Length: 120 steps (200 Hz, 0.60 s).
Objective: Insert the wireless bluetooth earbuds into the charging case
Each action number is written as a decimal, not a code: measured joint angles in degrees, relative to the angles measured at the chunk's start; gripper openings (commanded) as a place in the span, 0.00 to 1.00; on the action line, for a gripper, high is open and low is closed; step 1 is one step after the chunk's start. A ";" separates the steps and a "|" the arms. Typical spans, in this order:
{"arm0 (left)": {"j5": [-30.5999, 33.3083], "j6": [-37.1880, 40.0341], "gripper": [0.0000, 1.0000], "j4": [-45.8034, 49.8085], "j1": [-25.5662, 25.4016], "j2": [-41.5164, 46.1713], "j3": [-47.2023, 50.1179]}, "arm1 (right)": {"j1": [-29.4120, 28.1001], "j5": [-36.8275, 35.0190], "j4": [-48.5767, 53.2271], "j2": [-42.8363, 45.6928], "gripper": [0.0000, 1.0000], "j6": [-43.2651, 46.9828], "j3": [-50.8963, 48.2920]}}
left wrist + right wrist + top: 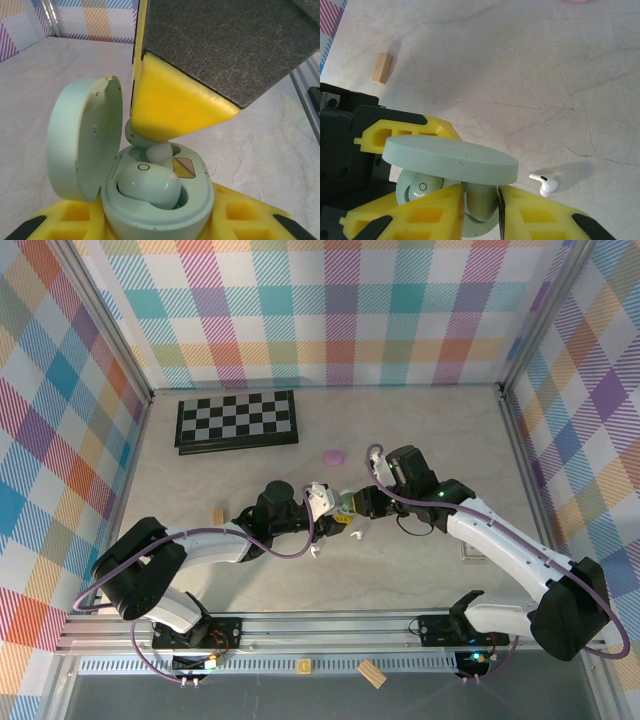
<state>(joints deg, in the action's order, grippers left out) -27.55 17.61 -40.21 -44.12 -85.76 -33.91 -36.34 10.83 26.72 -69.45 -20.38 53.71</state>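
1. Toward the left of the bench (420,440) lies a small wooden block (218,514), with a folded chessboard (237,420) behind it at the back.
2. Mid-bench, the left pincer (328,502) is clamped on the body of a mint green charging case (160,220), whose lid (85,135) stands swung open. A purple case (334,456) lies behind them, apart.
3. A seated mint green earbud (147,182) fills one well of the charging case, with a red dot lit on it.
4. From the right, the right pincer (362,504) is closed on a second mint green earbud (480,204), held at the mouth of the other well.
5. A white earbud (543,183) lies loose on the bench near the pincers.
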 measured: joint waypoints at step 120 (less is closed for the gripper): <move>-0.07 -0.42 0.29 -0.48 0.00 -0.02 0.00 | 0.00 0.17 0.72 0.92 0.25 1.25 0.00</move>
<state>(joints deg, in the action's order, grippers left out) -27.62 17.19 -40.69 -44.12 -85.78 -33.91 -36.34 11.00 27.44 -68.53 -19.14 53.71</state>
